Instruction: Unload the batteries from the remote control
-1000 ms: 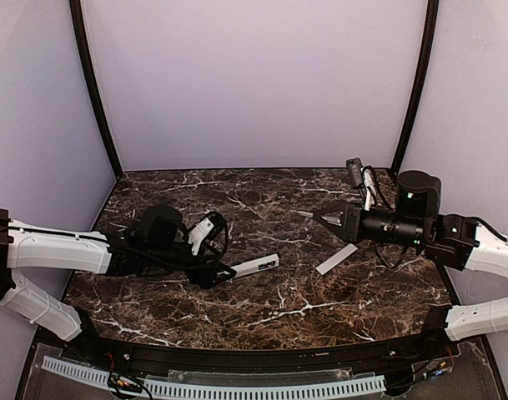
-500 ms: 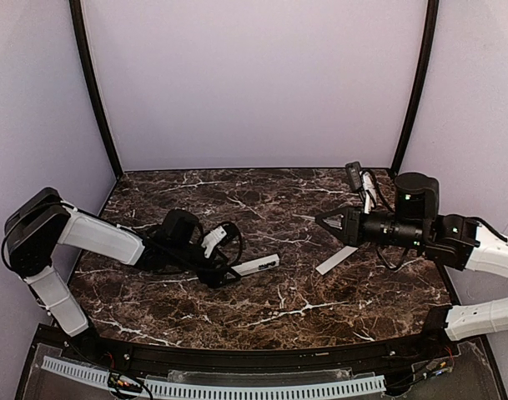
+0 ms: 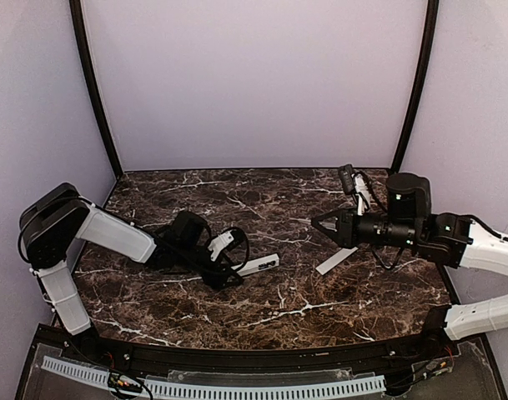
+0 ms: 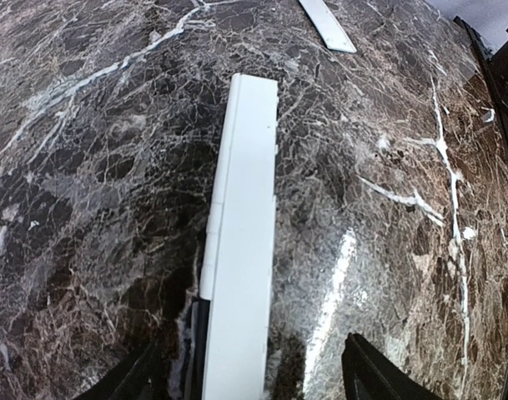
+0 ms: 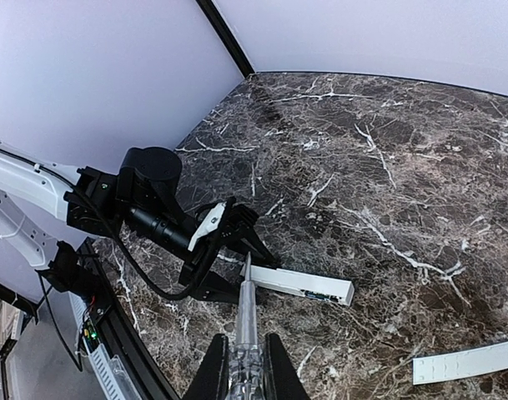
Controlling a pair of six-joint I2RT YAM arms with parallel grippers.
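Observation:
The remote control (image 3: 259,265) (image 4: 243,242) (image 5: 308,285) is a long white bar lying flat on the marble, left of the middle. My left gripper (image 3: 233,268) (image 4: 249,371) is open, low over the remote's near end. Its fingers (image 4: 366,375) stand on either side of the bar without touching it. My right gripper (image 3: 322,223) (image 5: 245,367) hovers above the table at the right, shut on a thin clear-handled tool (image 5: 246,321). The tool points toward the remote and the left gripper (image 5: 228,237). The batteries are hidden.
A flat white cover strip (image 3: 335,260) (image 4: 324,21) (image 5: 466,362) lies on the marble to the right of the remote, below the right gripper. Black frame posts (image 3: 93,83) stand at the back corners. The table's front rail (image 3: 237,358) runs between the arm bases.
My left arm has pushed its gripper rightward onto the remote's near end, with its elbow rising. The jaws have narrowed a little. The right gripper has shifted slightly left.

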